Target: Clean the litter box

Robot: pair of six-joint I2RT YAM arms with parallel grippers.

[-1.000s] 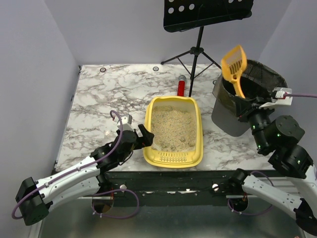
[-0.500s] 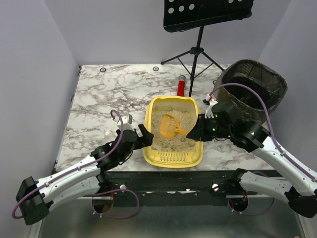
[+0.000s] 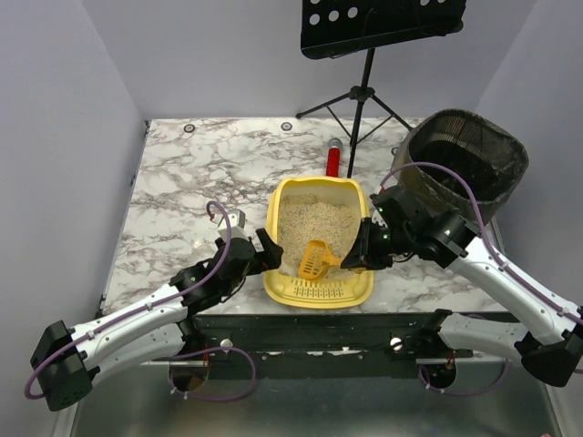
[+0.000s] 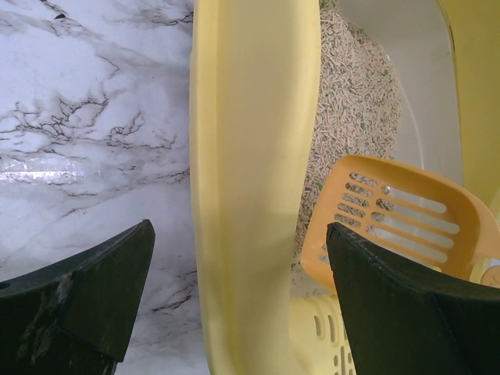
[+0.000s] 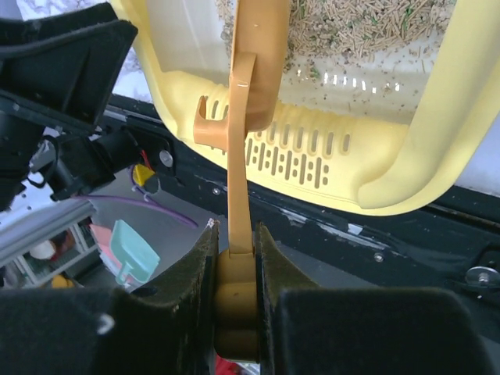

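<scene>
The yellow litter box [image 3: 319, 293] with beige litter sits at the table's near edge. My left gripper [image 3: 271, 250] is open, its jaws on either side of the box's left wall [image 4: 250, 180] with gaps on both sides. My right gripper [image 3: 355, 258] is shut on the handle of the orange slotted scoop [image 3: 314, 261]. The scoop's head rests in the litter at the box's near end. In the right wrist view the gripper [image 5: 234, 234] clamps the scoop handle [image 5: 242, 141] above the box's ridged lip [image 5: 312, 152]. The scoop head [image 4: 391, 226] shows in the left wrist view.
A black mesh bin [image 3: 465, 164] stands at the right back of the table. A black music stand [image 3: 364, 91] rises behind the box, with a red cylinder [image 3: 333, 161] at its foot. The table's front edge lies just below the box's lip.
My right arm brought the scoop from above the bin down into the litter box, then drew it toward the near end. The left gripper has stayed at the box's left wall.
</scene>
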